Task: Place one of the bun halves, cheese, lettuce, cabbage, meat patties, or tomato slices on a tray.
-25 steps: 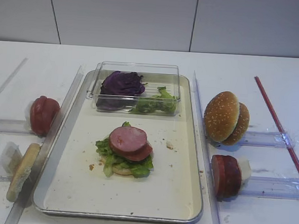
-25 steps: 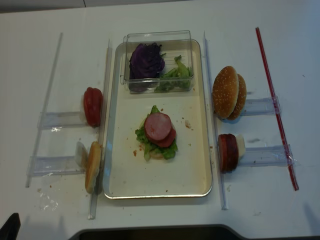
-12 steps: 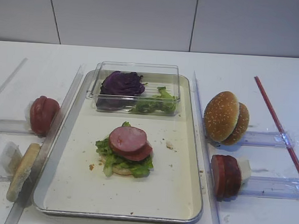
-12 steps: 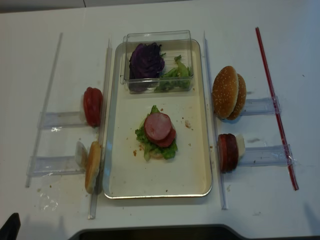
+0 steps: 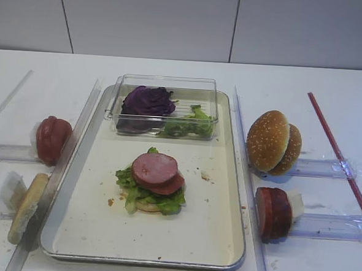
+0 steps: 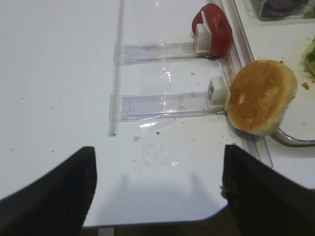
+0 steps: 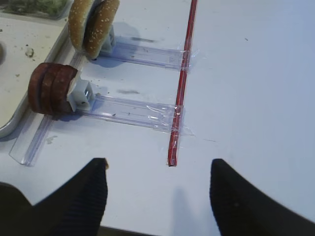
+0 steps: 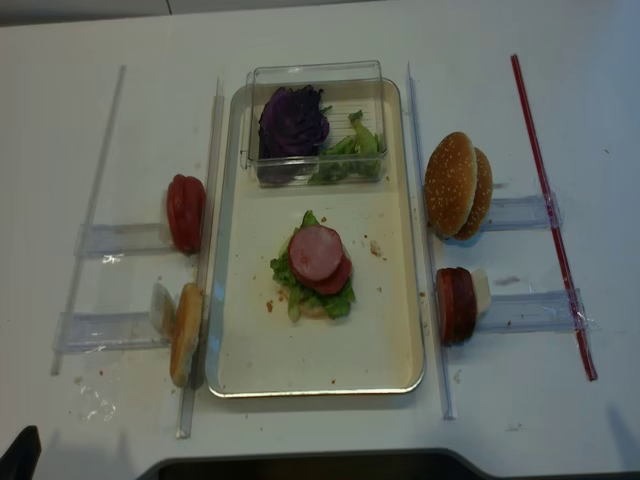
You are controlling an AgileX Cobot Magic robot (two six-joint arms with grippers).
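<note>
Two pink meat patties (image 5: 156, 173) sit stacked on lettuce (image 5: 142, 194) mid-tray (image 5: 89, 228), white bench (image 5: 321, 261) around; right gripper (image 7: 157, 196) and left gripper (image 6: 157, 182) both gape wide, empty

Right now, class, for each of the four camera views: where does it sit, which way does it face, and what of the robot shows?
Exterior high: in front, above the table, angled toward the far wall, at the tray; no robot visible.
Realsense: nearly overhead, looking down; no gripper visible.
Right wrist: on the right arm, looking past the open right gripper at the meat patties.
Left wrist: on the left arm, past the open left gripper at a bun half.
The exterior high and realsense views share the tray.
</note>
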